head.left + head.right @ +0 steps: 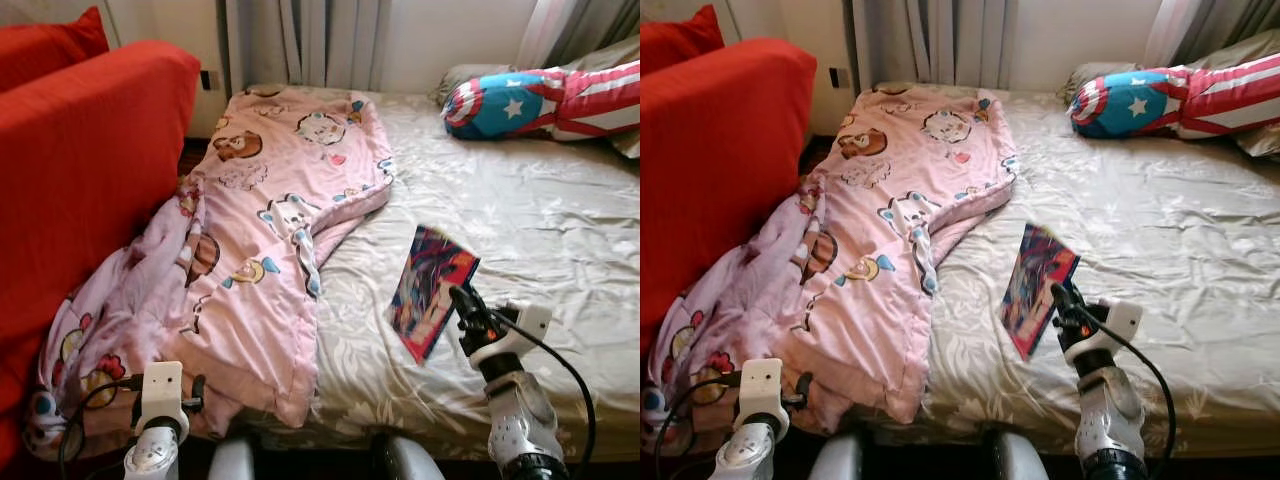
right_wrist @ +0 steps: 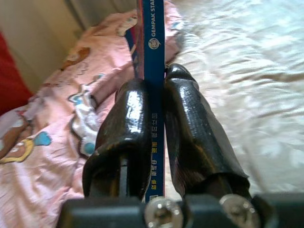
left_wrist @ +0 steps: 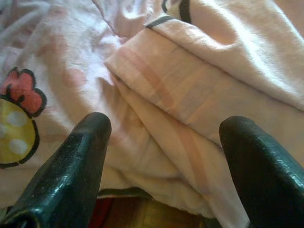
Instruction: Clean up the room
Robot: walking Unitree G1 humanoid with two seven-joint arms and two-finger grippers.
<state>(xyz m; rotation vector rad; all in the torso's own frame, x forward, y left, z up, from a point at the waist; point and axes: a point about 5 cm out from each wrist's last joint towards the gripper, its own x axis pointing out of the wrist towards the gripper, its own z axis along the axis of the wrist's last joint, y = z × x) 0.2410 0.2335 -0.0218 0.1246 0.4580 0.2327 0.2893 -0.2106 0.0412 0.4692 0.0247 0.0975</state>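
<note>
A thin book (image 1: pixel 432 288) with a colourful cover and a blue spine (image 2: pixel 155 42) is held on edge above the bed's beige sheet (image 1: pixel 520 220). My right gripper (image 1: pixel 466 305) is shut on the book's lower edge, both black fingers (image 2: pixel 190 128) pressed against the spine. A pink cartoon-print blanket (image 1: pixel 270 220) lies crumpled over the bed's left side and hangs off its near corner. My left gripper (image 3: pixel 164 142) is open, low at that corner, its fingertips just over the blanket's folded hem.
A red sofa (image 1: pixel 80 170) stands tight against the bed on the left. A star-and-stripes pillow (image 1: pixel 540 100) lies at the head of the bed, right. Curtains and a wall close off the far side.
</note>
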